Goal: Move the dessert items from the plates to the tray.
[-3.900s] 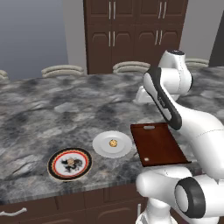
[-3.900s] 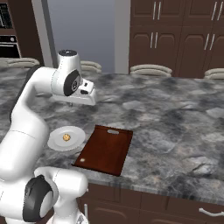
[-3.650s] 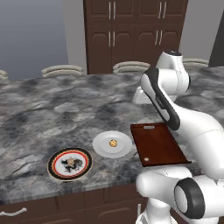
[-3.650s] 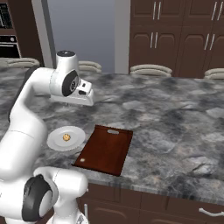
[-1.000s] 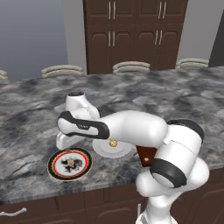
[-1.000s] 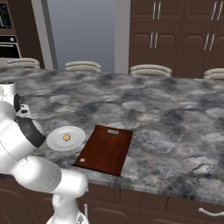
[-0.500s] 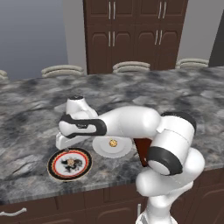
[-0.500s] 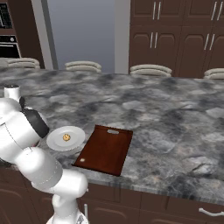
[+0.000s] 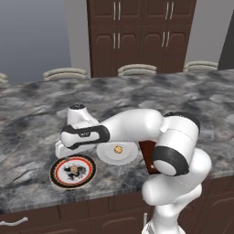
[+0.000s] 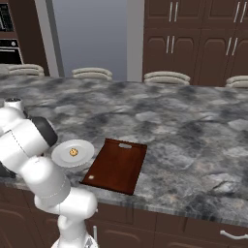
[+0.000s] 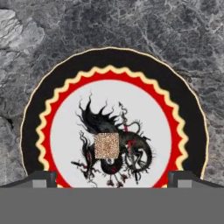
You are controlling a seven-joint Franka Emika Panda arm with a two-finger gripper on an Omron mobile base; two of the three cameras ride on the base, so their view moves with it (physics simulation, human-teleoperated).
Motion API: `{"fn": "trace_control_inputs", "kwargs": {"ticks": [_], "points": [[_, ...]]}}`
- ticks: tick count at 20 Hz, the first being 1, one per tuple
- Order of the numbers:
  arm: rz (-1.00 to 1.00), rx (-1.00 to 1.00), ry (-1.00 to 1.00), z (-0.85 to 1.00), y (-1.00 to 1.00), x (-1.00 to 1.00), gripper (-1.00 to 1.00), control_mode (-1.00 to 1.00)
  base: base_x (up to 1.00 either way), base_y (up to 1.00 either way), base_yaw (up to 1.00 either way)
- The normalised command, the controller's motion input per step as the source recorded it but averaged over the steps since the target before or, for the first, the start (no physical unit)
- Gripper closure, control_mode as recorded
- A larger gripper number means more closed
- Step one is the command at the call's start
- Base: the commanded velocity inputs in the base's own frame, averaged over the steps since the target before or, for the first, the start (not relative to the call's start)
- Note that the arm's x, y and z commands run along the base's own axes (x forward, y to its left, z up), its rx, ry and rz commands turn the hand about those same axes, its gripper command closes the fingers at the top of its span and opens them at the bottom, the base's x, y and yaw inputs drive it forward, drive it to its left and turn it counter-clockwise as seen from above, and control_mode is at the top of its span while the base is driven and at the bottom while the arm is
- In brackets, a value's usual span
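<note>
On the marble surface (image 9: 36,119), our claw (image 11: 112,175), fingers spread, hovers over the patterned plate (image 11: 52,94); we should descend centred on its brownish piece (image 11: 107,145).

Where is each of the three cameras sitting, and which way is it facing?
Left base view: behind the arm to its left, looking forward and down at the counter; the white arm reaches left over the patterned plate, beside the white plate with a cookie.
Right base view: behind the arm to its right, same counter; the arm rises at the lower left, next to the tray.
Hand view: on the hand, looking down at the patterned plate and its brown piece; fingers at the bottom.
Shared: both base views show the white plate and cookie.
</note>
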Motion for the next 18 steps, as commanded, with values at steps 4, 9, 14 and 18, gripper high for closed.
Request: {"fn": "trace_control_inputs", "kwargs": {"ticks": [4, 9, 14, 18], "points": [[-0.01, 0.00, 0.00, -0.22, 0.00, 0.11, -1.00, -1.00, 0.00, 0.00, 0.00], [0.00, 0.00, 0.01, -0.17, 0.00, 0.01, -1.00, -1.00, 0.00, 0.00, 0.00], [0.00, 0.00, 0.02, -0.21, 0.02, 0.00, -1.00, -1.00, 0.00, 0.00, 0.00], [0.00, 0.00, 0.04, -0.20, 0.00, 0.00, -1.00, -1.00, 0.00, 0.00, 0.00]]}}
